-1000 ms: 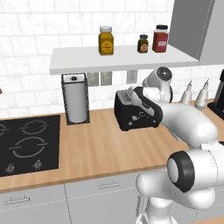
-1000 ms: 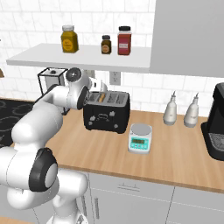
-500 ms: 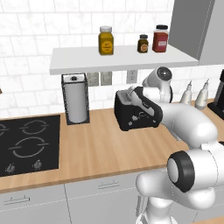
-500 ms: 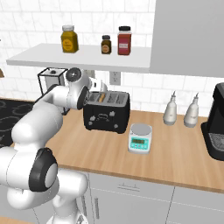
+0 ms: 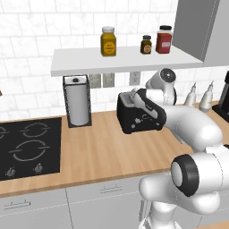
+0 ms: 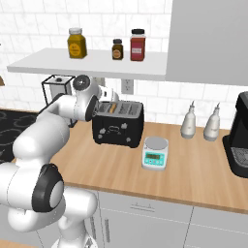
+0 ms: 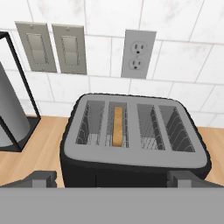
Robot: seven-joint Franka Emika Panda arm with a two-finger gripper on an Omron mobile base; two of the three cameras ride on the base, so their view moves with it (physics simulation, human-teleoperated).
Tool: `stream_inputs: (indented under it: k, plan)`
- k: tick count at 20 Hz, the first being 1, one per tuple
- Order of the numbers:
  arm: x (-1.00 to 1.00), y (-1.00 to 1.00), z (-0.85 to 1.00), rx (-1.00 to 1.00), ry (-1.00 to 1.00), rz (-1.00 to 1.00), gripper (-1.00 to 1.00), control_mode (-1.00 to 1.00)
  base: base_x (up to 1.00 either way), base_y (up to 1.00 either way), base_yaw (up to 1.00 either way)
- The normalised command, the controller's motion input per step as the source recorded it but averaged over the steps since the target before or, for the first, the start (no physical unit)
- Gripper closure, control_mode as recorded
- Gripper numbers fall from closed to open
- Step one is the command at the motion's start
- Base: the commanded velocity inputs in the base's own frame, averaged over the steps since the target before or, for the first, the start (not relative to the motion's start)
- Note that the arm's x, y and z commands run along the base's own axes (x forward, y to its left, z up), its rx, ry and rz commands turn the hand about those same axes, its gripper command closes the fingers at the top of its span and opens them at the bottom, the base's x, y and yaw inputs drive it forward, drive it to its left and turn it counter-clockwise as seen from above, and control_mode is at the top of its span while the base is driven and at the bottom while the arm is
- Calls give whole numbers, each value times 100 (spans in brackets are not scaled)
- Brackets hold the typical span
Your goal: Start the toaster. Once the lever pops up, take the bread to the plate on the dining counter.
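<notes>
- Nothing has shifted since the earlier frames: your arm holds the same pose and the toaster (image 6: 118, 124) has not moved.
- Your gripper (image 7: 111, 177) hangs spread wide and empty just above the toaster's near edge.
- The bread (image 7: 117, 126) stands upright in the second slot from the left in the hand view.
- Around it you have the paper towel holder (image 5: 78, 101) to the left, a small scale (image 6: 155, 153) and two bottles (image 6: 198, 125) to the right, and jars (image 6: 107, 44) on the shelf overhead.

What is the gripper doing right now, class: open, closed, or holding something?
Gripper: open, holding nothing, poised above the toaster.
</notes>
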Motion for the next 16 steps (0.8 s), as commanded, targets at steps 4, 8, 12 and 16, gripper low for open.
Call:
stream_inputs:
  k: [4, 8, 12, 16]
  plan:
    - [0, 0, 0, 0, 0, 0, -100, -100, 0, 0, 0]
    - [0, 0, 0, 0, 0, 0, -100, -100, 0, 0, 0]
    - [0, 0, 0, 0, 0, 0, -100, -100, 0, 0, 0]
    - [0, 0, 0, 0, 0, 0, -100, -100, 0, 0, 0]
